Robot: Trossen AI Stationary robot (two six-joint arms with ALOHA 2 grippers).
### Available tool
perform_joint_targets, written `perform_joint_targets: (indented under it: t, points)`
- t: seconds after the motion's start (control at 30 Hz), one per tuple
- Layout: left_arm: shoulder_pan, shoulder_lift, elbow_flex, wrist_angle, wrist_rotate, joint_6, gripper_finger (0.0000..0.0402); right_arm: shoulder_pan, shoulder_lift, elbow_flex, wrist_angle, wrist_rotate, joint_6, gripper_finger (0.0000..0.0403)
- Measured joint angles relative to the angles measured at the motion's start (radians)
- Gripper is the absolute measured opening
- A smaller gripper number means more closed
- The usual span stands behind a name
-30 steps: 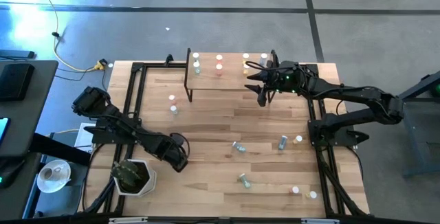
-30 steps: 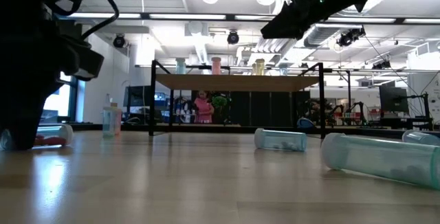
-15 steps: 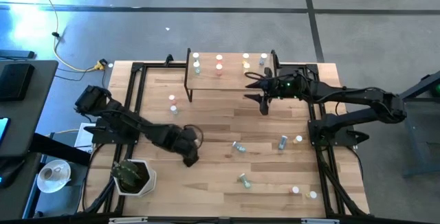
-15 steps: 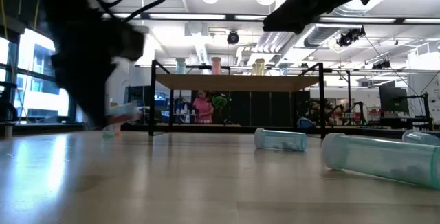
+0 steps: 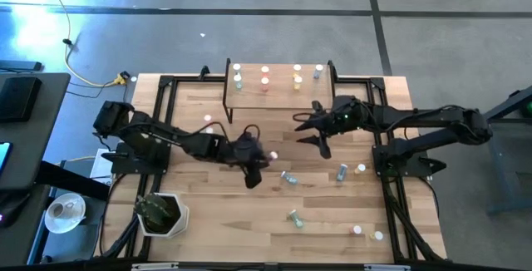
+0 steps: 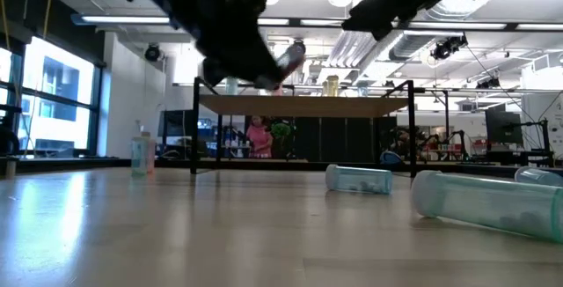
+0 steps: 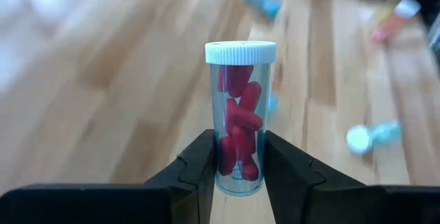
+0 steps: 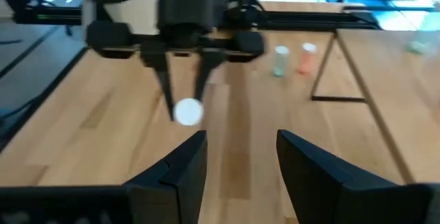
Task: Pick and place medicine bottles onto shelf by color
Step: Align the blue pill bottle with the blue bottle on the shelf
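Observation:
My left gripper (image 5: pixel 256 166) is above the table's middle, shut on a clear bottle of red pills with a white cap (image 7: pixel 239 121). The bottle also shows in the low view (image 6: pixel 288 59), high above the tabletop. My right gripper (image 5: pixel 310 131) is open and empty, in the air just near of the shelf's right end. The shelf (image 5: pixel 278 95) stands on thin black legs at the far middle, with several bottles upright on its far edge. Other bottles lie or stand on the table, among them a teal one (image 5: pixel 288 177). My left gripper pinches the bottle's lower body (image 7: pixel 237 172), close to its bottom end, between its two fingers (image 7: pixel 203 165). The capped end (image 7: pixel 240 52) sticks out past the fingertips. The bottle is lifted clear of the table and tilted, with the cap end higher in the low view.
Two bottles stand upright (image 5: pixel 209 125) left of the shelf's near left leg. Loose bottles lie at the right (image 5: pixel 342 171) and near right (image 5: pixel 294 216); two lie large in the low view (image 6: pixel 358 179). A white bin (image 5: pixel 163 213) sits at the near left.
My left gripper has carried the red-pill bottle from the table's near left up and toward the right, to above the middle; the bottle is lifted clear. My right gripper has drawn back from the shelf toward the near edge, still open.

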Motion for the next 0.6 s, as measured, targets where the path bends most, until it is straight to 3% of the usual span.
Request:
perform_joint_targets:
  t: [0.3, 0.6]
  points:
    - [0.041, 0.0, 0.0, 0.207, 0.006, 0.248, 0.0092, 0.07, 0.013, 0.0, 0.126, 0.005, 0.001, 0.0205]
    - [0.062, 0.0, 0.0, 0.27, 0.009, 0.314, 0.0093, 0.086, 0.101, 0.0, 0.261, 0.005, 0.001, 0.0229]
